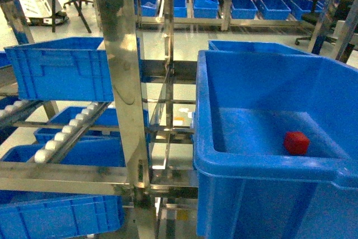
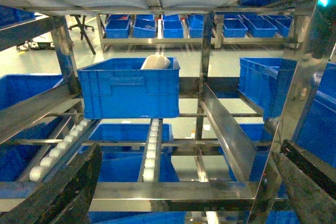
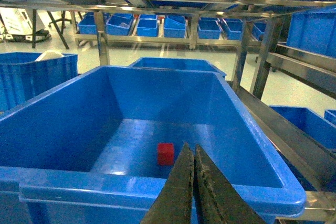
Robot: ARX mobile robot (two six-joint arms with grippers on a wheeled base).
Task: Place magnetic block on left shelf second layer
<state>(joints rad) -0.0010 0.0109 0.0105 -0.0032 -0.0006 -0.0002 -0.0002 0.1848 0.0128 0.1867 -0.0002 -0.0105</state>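
Left gripper [image 2: 178,192]: the two dark fingers stand wide apart at the lower corners of the left wrist view, with nothing between them. Ahead of the jaws and slightly left, a blue crate [image 2: 128,88] sits on the white roller rails [image 2: 151,145] of the steel rack [image 2: 220,129]. A white object [image 2: 155,62] shows above the crate's rim; what it is cannot be told.

Right gripper [image 3: 192,167]: the fingers are pressed together at the tips, with only a thin slit between them, and hold nothing. They hang above the near rim of a large blue bin [image 3: 63,129].

Magnetic block [image 3: 166,153]: the red cube rests on the bin floor, just beyond the jaws and slightly to their left, clear of the walls and apart from the fingertips. In the head view the block [image 1: 296,143] lies toward the bin's near right side.
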